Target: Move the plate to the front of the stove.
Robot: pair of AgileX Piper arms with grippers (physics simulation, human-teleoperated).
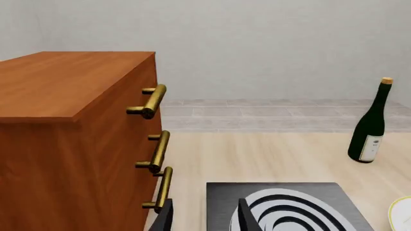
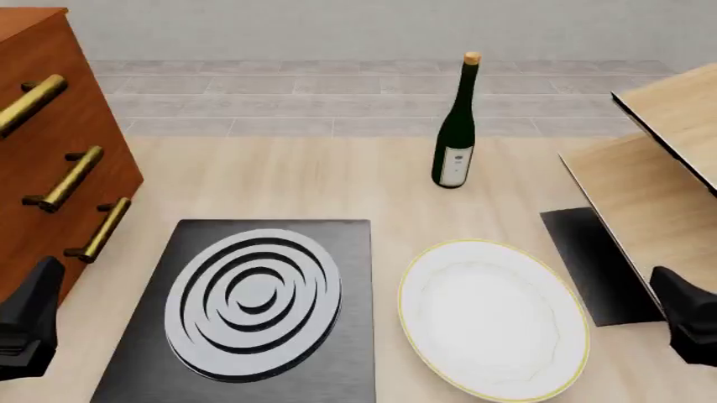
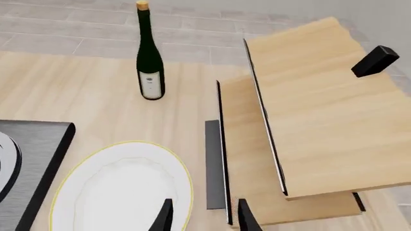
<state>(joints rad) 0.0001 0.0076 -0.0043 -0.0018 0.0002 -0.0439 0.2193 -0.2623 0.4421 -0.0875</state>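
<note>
The plate (image 2: 493, 315), white with a thin yellow rim, lies flat on the table just right of the stove (image 2: 247, 319). The stove is a dark grey slab with one burner of light grey rings. My left gripper (image 2: 28, 323) hovers at the near left, beside the stove's left edge. My right gripper (image 2: 689, 323) hovers at the near right, right of the plate. The left wrist view shows the left gripper (image 1: 204, 219) open over the stove (image 1: 282, 207), with a sliver of plate (image 1: 401, 214). In the right wrist view the right gripper (image 3: 204, 216) is open by the plate (image 3: 115, 187).
A brown drawer cabinet (image 2: 45, 126) with brass handles stands at the left. A dark wine bottle (image 2: 456, 126) stands behind the plate. A light wooden two-tier shelf (image 2: 661, 176) fills the right, with a flat black rectangle (image 2: 594, 264) under its edge.
</note>
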